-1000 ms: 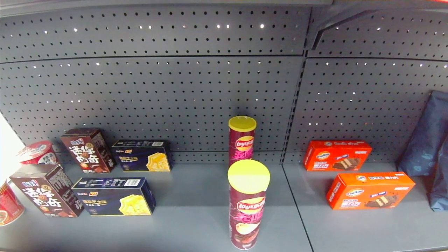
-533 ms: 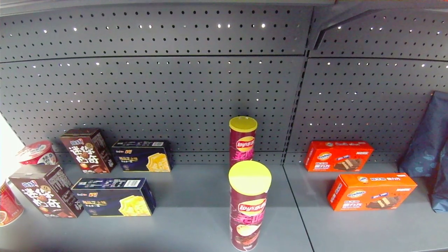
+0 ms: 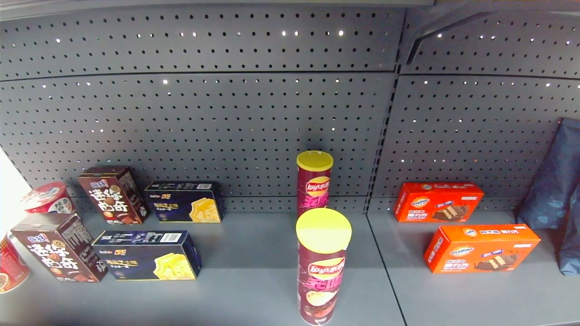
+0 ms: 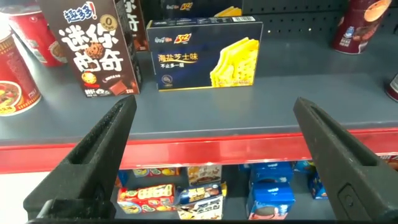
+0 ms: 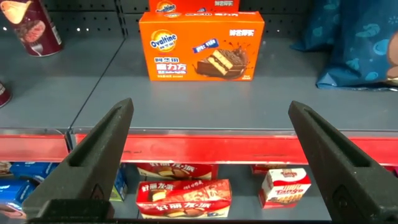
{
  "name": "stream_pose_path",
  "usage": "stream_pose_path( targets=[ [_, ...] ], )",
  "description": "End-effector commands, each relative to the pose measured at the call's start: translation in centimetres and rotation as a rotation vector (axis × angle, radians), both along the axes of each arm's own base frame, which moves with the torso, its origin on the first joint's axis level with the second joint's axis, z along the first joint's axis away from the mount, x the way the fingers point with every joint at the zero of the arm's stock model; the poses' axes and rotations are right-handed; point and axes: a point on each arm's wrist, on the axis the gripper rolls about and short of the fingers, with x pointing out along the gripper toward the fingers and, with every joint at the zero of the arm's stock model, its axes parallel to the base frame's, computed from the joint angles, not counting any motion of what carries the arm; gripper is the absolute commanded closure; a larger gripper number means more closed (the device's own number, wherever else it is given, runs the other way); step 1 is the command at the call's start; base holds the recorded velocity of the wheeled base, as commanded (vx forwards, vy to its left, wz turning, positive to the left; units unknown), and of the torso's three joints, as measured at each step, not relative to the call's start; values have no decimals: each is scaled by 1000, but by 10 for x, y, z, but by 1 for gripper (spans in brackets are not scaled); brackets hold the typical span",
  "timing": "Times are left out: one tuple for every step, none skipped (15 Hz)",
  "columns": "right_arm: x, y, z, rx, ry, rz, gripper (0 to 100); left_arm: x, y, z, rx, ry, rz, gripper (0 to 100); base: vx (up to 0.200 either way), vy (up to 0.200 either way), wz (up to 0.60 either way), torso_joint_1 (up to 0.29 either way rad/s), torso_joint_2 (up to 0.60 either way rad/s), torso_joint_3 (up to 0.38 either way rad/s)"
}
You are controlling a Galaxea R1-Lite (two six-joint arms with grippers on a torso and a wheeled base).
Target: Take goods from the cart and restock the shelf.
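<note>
On the grey shelf (image 3: 253, 280) two maroon chip cans with yellow lids stand upright, one in front (image 3: 322, 267) and one behind (image 3: 313, 181). Left of them are two navy cracker boxes (image 3: 149, 254) and two brown cookie boxes (image 3: 61, 246). Two orange boxes (image 3: 480, 246) lie to the right. My left gripper (image 4: 214, 106) is open in front of the shelf's edge, facing a navy cracker box (image 4: 205, 55), with nothing between its fingers. My right gripper (image 5: 210, 106) is open and empty too, facing an orange box (image 5: 200, 48).
Red noodle cups (image 3: 47, 198) stand at the far left, and dark blue bags (image 3: 555, 181) lean at the far right. A red strip (image 4: 211, 146) runs along the shelf's front edge. More packaged goods (image 5: 186, 196) sit on the shelf below. The perforated back panel (image 3: 226, 127) closes the rear.
The head view has shifted very slightly; the goods on the shelf have not moved.
</note>
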Motion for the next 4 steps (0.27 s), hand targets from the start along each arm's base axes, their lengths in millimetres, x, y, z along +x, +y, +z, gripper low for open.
stream_pose_path(
  targets=[
    [0, 0, 0, 0, 2, 1, 0, 0, 0, 0, 0, 0, -1, 0, 0, 0, 0, 0, 0, 0],
    [0, 0, 0, 0, 2, 1, 0, 0, 0, 0, 1, 0, 1, 0, 0, 0, 0, 0, 0, 0],
    [0, 0, 0, 0, 0, 1, 0, 0, 0, 0, 6, 0, -2, 0, 0, 0, 0, 0, 0, 0],
    [0, 0, 0, 0, 2, 1, 0, 0, 0, -1, 4, 1, -2, 0, 0, 0, 0, 0, 0, 0]
  ],
)
